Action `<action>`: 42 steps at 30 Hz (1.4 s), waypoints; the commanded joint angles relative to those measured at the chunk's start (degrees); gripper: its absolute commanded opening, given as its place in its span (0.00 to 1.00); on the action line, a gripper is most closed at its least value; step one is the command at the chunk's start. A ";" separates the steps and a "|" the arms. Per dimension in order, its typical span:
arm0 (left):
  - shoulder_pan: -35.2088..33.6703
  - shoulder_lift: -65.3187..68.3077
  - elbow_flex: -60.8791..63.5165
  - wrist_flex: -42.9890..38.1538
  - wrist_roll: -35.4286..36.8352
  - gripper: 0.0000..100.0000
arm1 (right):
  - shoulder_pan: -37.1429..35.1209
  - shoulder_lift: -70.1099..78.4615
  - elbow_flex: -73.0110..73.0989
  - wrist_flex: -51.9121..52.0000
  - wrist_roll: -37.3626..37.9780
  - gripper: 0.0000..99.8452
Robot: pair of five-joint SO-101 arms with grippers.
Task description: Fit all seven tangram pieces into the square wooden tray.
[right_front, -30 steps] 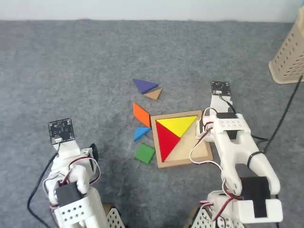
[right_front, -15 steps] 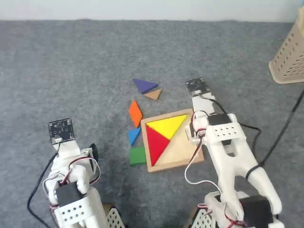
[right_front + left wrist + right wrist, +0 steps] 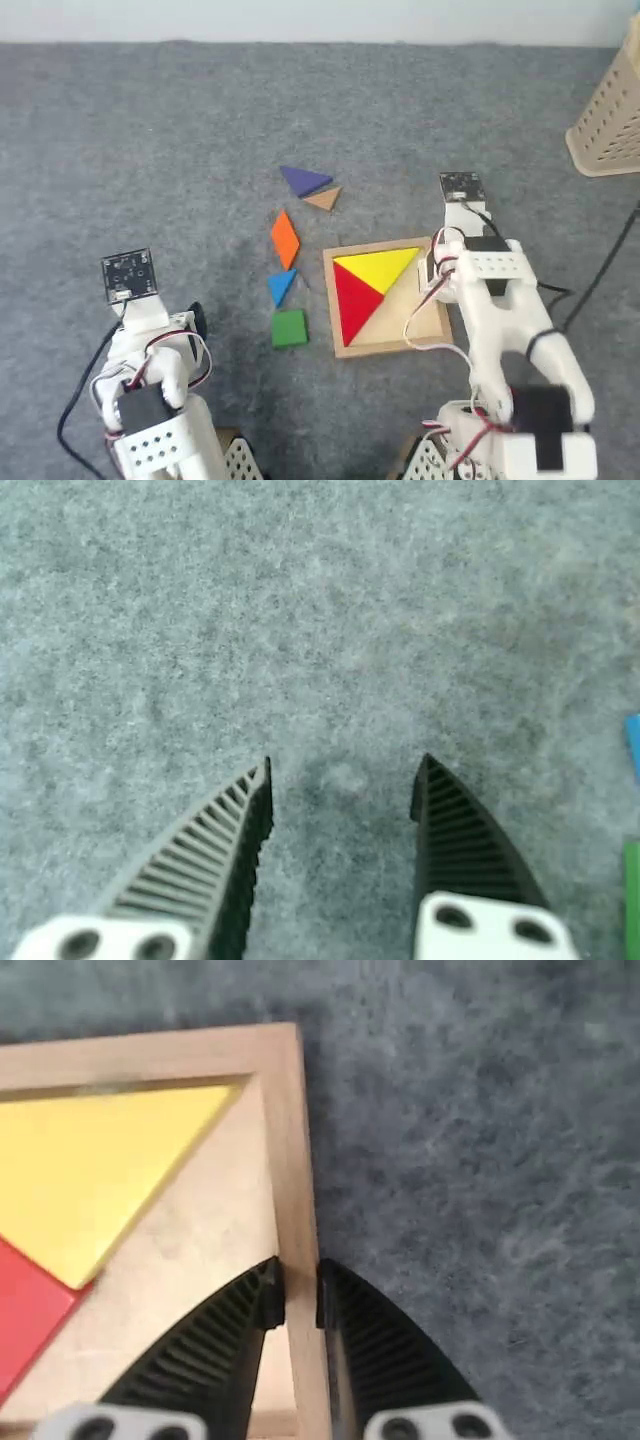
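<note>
The square wooden tray [image 3: 392, 346] lies in the middle of the grey carpet, with a yellow triangle [image 3: 376, 267] and a red triangle [image 3: 352, 300] inside it. My right gripper [image 3: 437, 274] is shut on the tray's right rim [image 3: 288, 1110], one finger inside the wall and one outside. To the tray's left lie an orange parallelogram [image 3: 285, 239], a blue triangle [image 3: 282, 287] and a green square [image 3: 289, 328]. Farther back are a purple triangle [image 3: 303, 180] and a small brown triangle [image 3: 323, 198]. My left gripper [image 3: 340, 780] stands open over bare carpet at the near left.
A beige perforated basket [image 3: 610, 115] stands at the far right edge. The blue piece [image 3: 634, 742] and green piece [image 3: 632, 900] peek in at the left wrist view's edge. Open carpet stretches across the back and left.
The right gripper dragged the tray left, pushing the orange, blue and green pieces left, then pulled it back right. A gap now separates those pieces from the tray. The left arm kept still.
</note>
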 commanded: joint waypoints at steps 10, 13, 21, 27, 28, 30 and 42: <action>-0.26 -1.14 -0.75 0.18 -0.35 0.22 | 1.19 6.29 -6.33 -2.77 -5.71 0.04; -0.26 -1.14 -0.75 0.18 -0.35 0.22 | 0.13 5.41 -7.30 -0.22 -4.22 0.13; -0.26 -1.14 -0.75 0.18 -0.35 0.22 | -2.51 0.48 -7.12 1.71 -1.67 0.17; -0.26 -1.14 -0.75 0.18 -0.35 0.22 | -2.59 -3.56 -7.12 3.74 -1.05 0.17; -0.26 -1.14 -0.75 0.18 -0.35 0.22 | -2.59 -4.09 -7.38 3.74 -1.05 0.17; -0.26 -1.14 -0.75 0.18 -0.35 0.22 | -3.03 -5.41 -7.91 3.12 -0.88 0.17; -0.26 -1.14 -0.75 0.18 -0.35 0.22 | -24.22 4.44 -27.43 -1.27 4.31 0.17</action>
